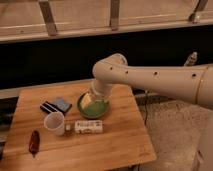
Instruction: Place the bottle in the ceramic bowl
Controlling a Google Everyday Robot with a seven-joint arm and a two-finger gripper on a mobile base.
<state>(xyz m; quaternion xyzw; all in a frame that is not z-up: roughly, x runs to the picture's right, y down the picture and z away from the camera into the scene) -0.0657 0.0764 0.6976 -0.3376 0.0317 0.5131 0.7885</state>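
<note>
Over the ceramic bowl point(103, 112), toward the far middle of the table point(112, 145), the hand point(89, 101) hangs high, its tip well above the rim over the bowl's middle. A pale yellowish shape shows at that tip against the green. I cannot tell whether it is part of the hand or something carried; the hand is partly open. The arm point(150, 77) comes in from the right, thick and cream-coloured. It bends at a rounded joint above the table's far edge and drops steeply toward the bowl, covering the bowl's far rim.

The bottle point(90, 126) lies on its side on the table just on the near side of the bowl. It runs left to right, with its printed label showing and its small cap end pointing left. It is outside the bowl, close to the near rim but apart from it.

Just left of the cap stands a white cup point(54, 122), upright and the bottle's closest neighbour. Left of the bowl and farther back lie a dark striped packet point(48, 107) and a blue-grey packet point(63, 104), side by side; I cannot tell whether they touch. A reddish-brown object point(34, 141) lies alone at the near left corner, well apart from the rest. Right of the table is speckled floor point(172, 132).
</note>
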